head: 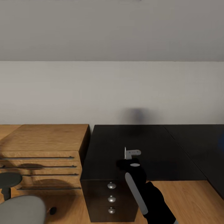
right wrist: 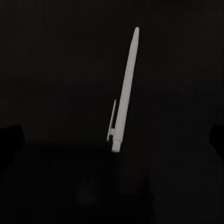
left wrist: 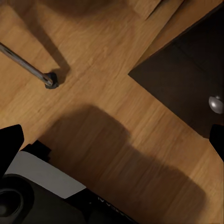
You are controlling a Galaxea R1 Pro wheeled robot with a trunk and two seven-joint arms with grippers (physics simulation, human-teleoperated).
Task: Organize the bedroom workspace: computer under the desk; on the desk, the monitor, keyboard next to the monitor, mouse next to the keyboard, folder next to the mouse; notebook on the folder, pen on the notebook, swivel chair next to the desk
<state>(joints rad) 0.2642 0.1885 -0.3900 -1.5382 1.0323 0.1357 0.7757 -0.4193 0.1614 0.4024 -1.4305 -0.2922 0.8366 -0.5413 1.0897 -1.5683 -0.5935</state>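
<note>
In the head view the right arm reaches from the lower centre of the frame over the black tabletop [head: 146,146], its right hand [head: 132,153] near the front edge above the drawer unit [head: 111,199] with its round silver knobs. The right wrist view shows the whitish pen [right wrist: 125,91] lying alone on the dark surface, centred between the dark fingertips [right wrist: 10,140] at the frame's side edges; the jaws stand wide, holding nothing. A wooden dresser [head: 46,146] stands left of the tabletop, and the swivel chair [head: 21,208] sits at lower left. The left wrist view shows wooden floor [left wrist: 93,98] and a chair caster [left wrist: 50,80]; the left hand is open wide.
</note>
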